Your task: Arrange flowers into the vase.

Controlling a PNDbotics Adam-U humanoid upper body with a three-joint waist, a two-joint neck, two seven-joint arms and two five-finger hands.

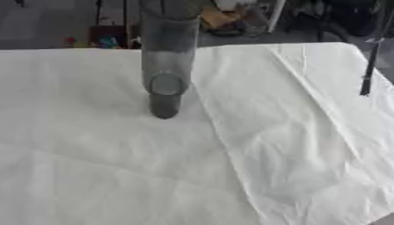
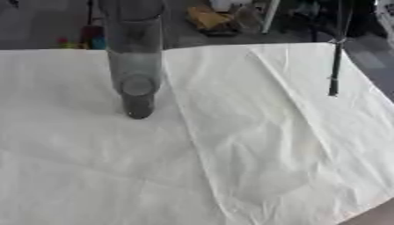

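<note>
A tall, clear grey vase (image 1: 165,66) stands upright on the bench (image 1: 115,167) toward its far edge, left of the middle; its top is cut off by the upper border, so only the near rim of its mouth shows. A creased white cloth (image 2: 254,145) covers the bench. A thin dark stem (image 2: 335,66) hangs near the far right corner, its upper end cut off. Neither hand shows in either view. No writing can be read.

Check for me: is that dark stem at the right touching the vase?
Apart. In the right eye view the stem hangs near the cloth's right edge, with a broad stretch of white cloth between it and the vase.
</note>
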